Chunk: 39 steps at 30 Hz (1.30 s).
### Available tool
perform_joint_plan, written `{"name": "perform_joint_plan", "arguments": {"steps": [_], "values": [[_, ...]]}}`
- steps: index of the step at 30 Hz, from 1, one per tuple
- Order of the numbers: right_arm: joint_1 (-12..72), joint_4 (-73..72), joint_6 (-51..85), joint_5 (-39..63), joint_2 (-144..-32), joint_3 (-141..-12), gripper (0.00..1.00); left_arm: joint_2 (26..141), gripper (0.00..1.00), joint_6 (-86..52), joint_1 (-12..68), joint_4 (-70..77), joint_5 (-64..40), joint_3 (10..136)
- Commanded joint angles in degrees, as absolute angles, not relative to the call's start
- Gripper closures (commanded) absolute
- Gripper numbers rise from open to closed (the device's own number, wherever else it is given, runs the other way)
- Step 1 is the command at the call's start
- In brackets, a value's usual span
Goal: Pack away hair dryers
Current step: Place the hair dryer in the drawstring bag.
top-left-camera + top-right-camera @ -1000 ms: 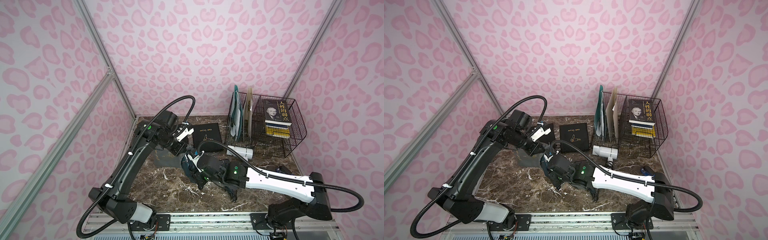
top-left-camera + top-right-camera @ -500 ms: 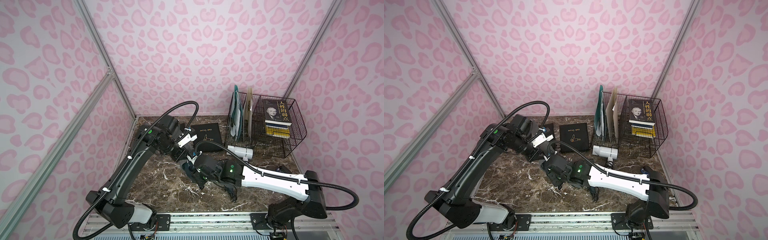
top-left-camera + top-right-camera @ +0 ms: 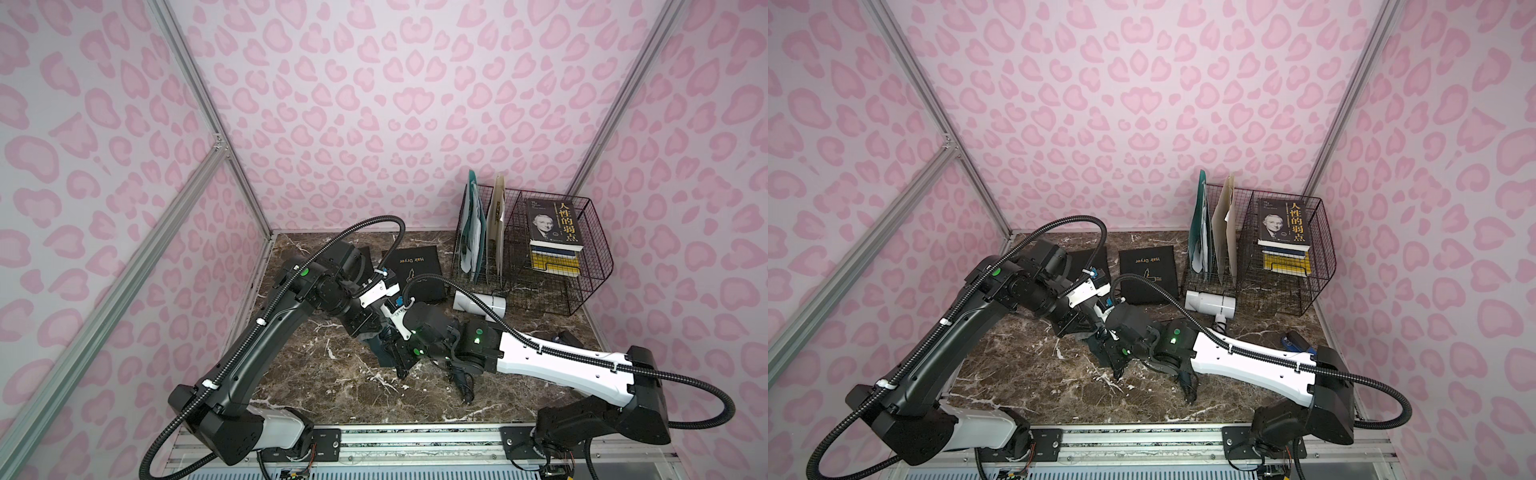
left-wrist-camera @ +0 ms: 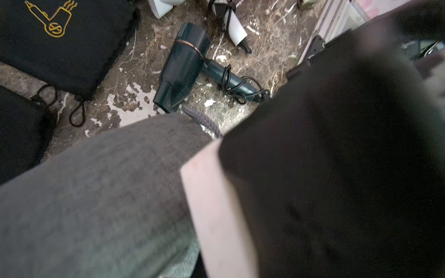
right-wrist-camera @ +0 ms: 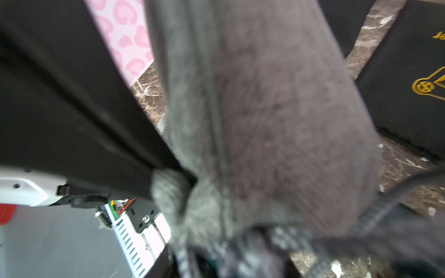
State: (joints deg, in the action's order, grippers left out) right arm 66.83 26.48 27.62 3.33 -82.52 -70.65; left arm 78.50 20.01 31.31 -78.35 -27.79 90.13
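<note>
The left gripper (image 3: 376, 332) has its jaws pressed together on the edge of the grey pouch (image 4: 96, 192) and holds that edge clear of the desk (image 3: 332, 374). Judged purpose: to keep the mouth up for loading. The right gripper (image 3: 397, 357) sits close against the same pouch. Its camera is filled with blurred grey fabric, so whether its jaws pinch anything cannot be told. A teal shape (image 3: 376, 348) lies directly under both grippers. It is probably a dryer at the pouch mouth, but too hidden to confirm.

The teal dryer (image 4: 183, 67) lies loose on the desk, apart from both grippers and near the black pouch (image 4: 60, 41). Its barrel is glossy dark teal with a thin copper band, a narrow nozzle and a straight handle with black cord looped round it. The wrap looks slack and is judged liable to snag at a pouch mouth. The white dryer (image 3: 480, 304) lies on the desk just beside the wire rack (image 3: 540, 257), not yet packed. The black pouch lies flat with its drawstrings loose, apparently empty.
</note>
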Motion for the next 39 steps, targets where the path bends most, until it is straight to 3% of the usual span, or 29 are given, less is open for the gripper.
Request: {"name": "perform_joint_plan", "arguments": {"steps": [1,9,24,39], "values": [[66.4,20.4,27.2,6.3,-81.7,-69.8,1.00,77.7,0.98,21.1,31.5,-79.1,-28.0,89.3],[65.8,23.6,26.5,10.1,-81.8,-70.0,1.00,77.4,0.99,23.7,31.5,-83.7,-36.2,92.4],[68.7,25.0,27.8,12.6,-78.9,-66.7,1.00,87.7,0.98,32.2,32.3,-90.2,-36.1,99.5],[66.2,6.8,36.4,14.5,-67.3,-51.1,1.00,86.9,0.98,31.5,35.8,-89.4,-39.9,96.5]]}}
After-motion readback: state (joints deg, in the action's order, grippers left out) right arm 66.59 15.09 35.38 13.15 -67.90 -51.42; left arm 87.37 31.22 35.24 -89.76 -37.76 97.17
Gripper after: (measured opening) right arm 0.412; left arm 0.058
